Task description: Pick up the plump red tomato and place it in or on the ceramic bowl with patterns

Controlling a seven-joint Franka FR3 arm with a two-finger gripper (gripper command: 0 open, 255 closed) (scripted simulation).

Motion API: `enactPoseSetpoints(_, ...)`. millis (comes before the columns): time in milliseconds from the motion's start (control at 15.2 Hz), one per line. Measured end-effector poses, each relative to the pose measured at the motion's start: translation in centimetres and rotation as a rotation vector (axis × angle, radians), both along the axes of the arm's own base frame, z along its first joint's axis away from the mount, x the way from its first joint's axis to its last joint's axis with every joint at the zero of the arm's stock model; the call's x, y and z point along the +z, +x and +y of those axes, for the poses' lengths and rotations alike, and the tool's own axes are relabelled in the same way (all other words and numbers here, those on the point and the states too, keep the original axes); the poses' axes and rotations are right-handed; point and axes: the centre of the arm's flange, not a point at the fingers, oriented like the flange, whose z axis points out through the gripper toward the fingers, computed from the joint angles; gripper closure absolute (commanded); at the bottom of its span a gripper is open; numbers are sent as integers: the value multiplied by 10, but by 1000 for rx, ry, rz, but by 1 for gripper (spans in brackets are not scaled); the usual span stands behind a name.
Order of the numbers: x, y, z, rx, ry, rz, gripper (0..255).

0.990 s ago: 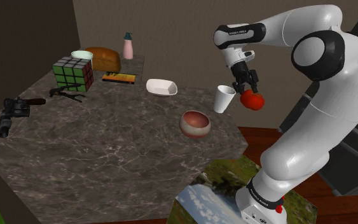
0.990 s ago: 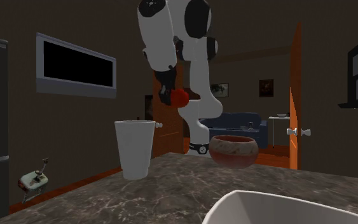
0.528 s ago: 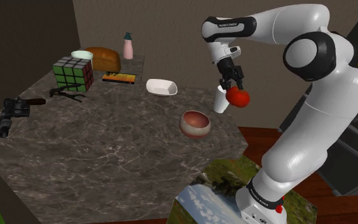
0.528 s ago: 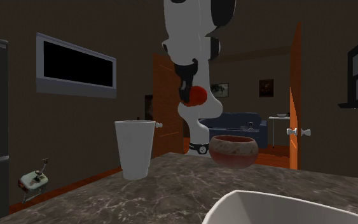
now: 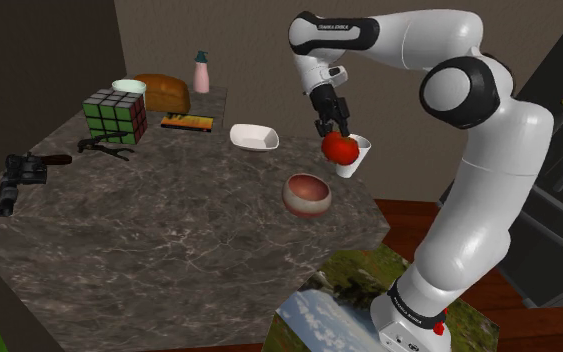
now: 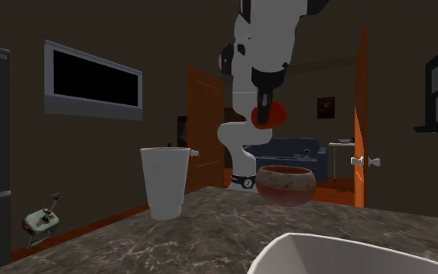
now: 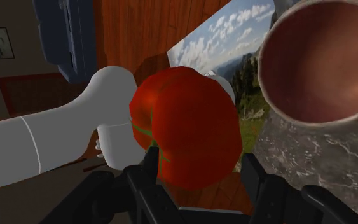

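My black gripper (image 5: 335,133) is shut on the red tomato (image 5: 340,148), holding it in the air above the marble table. In the shoulder view the tomato hangs in front of the white cup (image 5: 354,158), up and to the right of the reddish patterned bowl (image 5: 307,194). From the second exterior view the tomato (image 6: 271,114) sits in the gripper (image 6: 265,109) well above the bowl (image 6: 285,183). In the wrist view the tomato (image 7: 190,130) is clasped between the fingers (image 7: 147,167), with the bowl's opening (image 7: 320,60) off to one side.
A white dish (image 5: 253,136), a Rubik's cube (image 5: 115,114), a bread loaf (image 5: 163,92), a pink bottle (image 5: 201,72), a book (image 5: 187,122) and a black toy gun stand on the table (image 5: 159,230). A tall white cup (image 6: 165,180) stands near the second exterior camera.
The arm has swung toward the shoulder view's left, carrying the tomato from beyond the table's edge to a spot over the table near the cup and bowl.
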Motion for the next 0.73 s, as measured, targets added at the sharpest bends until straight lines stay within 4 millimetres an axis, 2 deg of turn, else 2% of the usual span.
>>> enactPoseSetpoints(396, 2, 47, 60, 0, 1, -1, 255)
enactPoseSetpoints(726, -17, 56, 69, -1, 0, 0, 255)
